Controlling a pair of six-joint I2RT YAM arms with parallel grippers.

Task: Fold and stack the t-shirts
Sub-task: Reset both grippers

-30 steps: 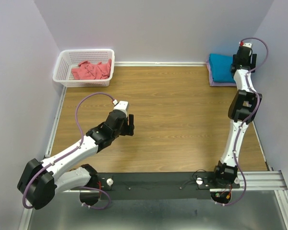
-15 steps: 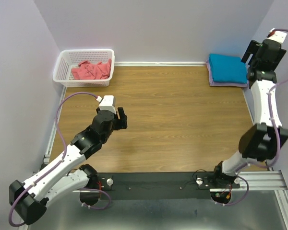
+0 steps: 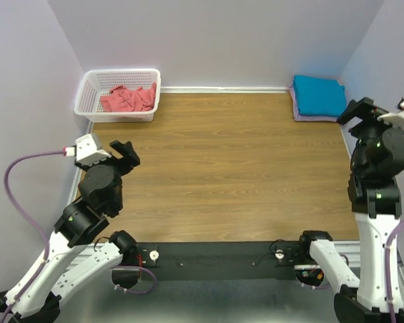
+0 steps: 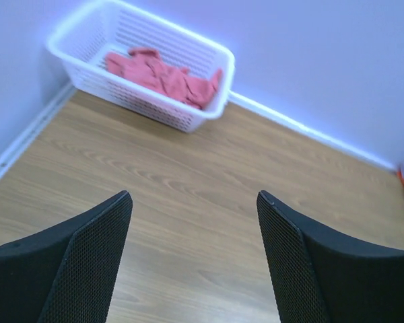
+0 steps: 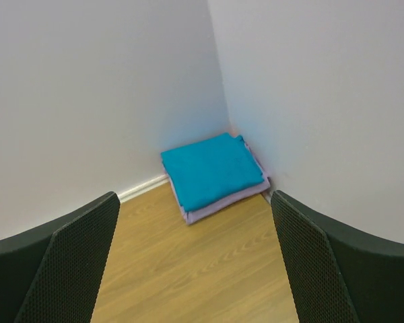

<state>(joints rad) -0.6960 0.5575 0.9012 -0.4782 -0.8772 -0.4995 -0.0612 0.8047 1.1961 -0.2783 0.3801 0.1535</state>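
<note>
A folded teal-blue t-shirt (image 3: 318,95) lies on a folded pale lavender t-shirt (image 3: 303,116) in the far right corner. Both also show in the right wrist view, teal (image 5: 212,168) on lavender (image 5: 222,202). A crumpled coral-pink t-shirt (image 3: 126,99) lies in the white basket (image 3: 87,84); in the left wrist view the shirt (image 4: 161,74) is well ahead. My left gripper (image 3: 126,152) is open and empty, raised over the left of the floor (image 4: 194,195). My right gripper (image 3: 357,110) is open and empty, raised near the stack and apart from it (image 5: 194,196).
The wooden table (image 3: 236,161) is walled at the back and both sides, with a white strip along the base of the walls. The basket (image 4: 209,111) stands in the far left corner. A black rail (image 3: 222,256) with both arm bases runs along the near edge.
The right arm rose from beside the stack. The left arm drew back to the left and rose. Both grippers stay empty.
</note>
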